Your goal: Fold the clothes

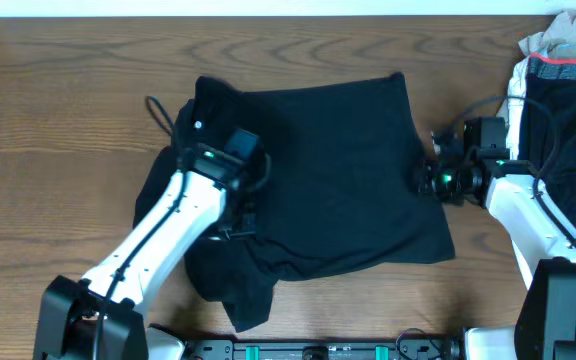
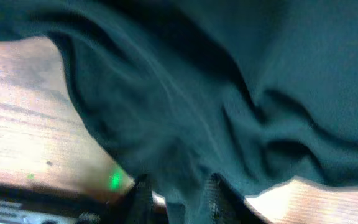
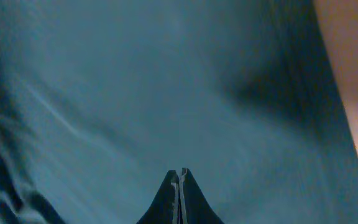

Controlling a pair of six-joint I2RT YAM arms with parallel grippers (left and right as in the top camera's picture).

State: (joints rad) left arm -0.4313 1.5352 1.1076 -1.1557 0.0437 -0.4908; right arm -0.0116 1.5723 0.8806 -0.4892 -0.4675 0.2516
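The black T-shirt (image 1: 338, 170) lies mostly spread on the wooden table (image 1: 48, 120), with its left side bunched and a flap hanging toward the front edge. My left gripper (image 1: 230, 205) is over the shirt's left part. In the left wrist view, my left gripper's (image 2: 178, 196) fingers are partly open and empty above the shirt (image 2: 229, 93). My right gripper (image 1: 426, 175) is at the shirt's right edge. In the right wrist view, my right gripper's (image 3: 179, 172) fingertips are pressed together over the shirt (image 3: 135, 93), and no cloth shows between them.
A pile of other garments (image 1: 563, 90), white, red and dark, lies at the table's right edge behind the right arm. A black cable (image 1: 160, 112) loops beside the shirt's left corner. A dark rail (image 1: 318, 350) runs along the front edge.
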